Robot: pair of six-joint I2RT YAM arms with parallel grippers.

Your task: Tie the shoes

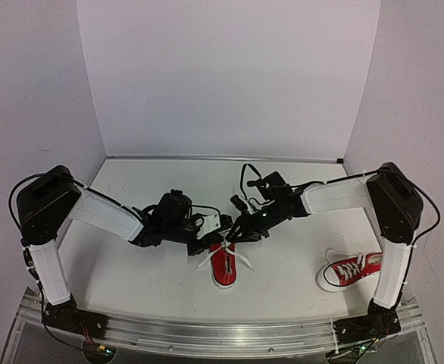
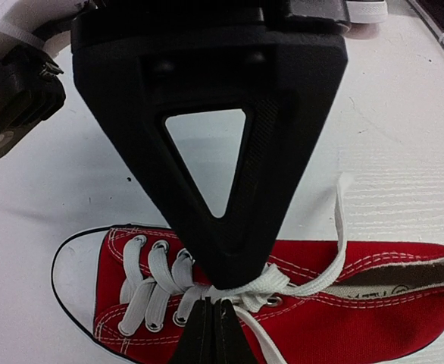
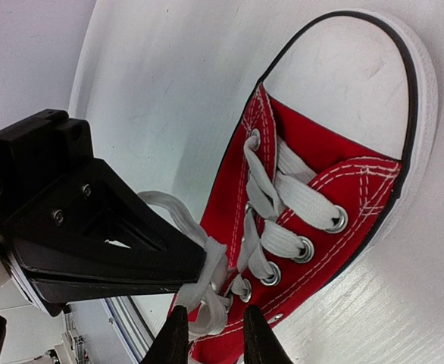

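Observation:
A red shoe (image 1: pixel 223 267) lies mid-table with its heel toward the front edge, and white lace ends trail off both its sides. Both grippers meet over its laced top. My left gripper (image 1: pixel 205 243) is shut on a white lace strand (image 2: pixel 282 282) at the top eyelets, pinched between its tips (image 2: pixel 220 294). My right gripper (image 1: pixel 236 230) has its jaws close together, with a bunched lace loop (image 3: pixel 220 262) between them (image 3: pixel 211 292). The shoe shows in the left wrist view (image 2: pixel 358 303) and in the right wrist view (image 3: pixel 320 144).
The second red shoe (image 1: pixel 351 270) lies at the front right beside the right arm's base, its laces crossed. An aluminium rail (image 1: pixel 222 334) runs along the front edge. White walls close in the back and sides.

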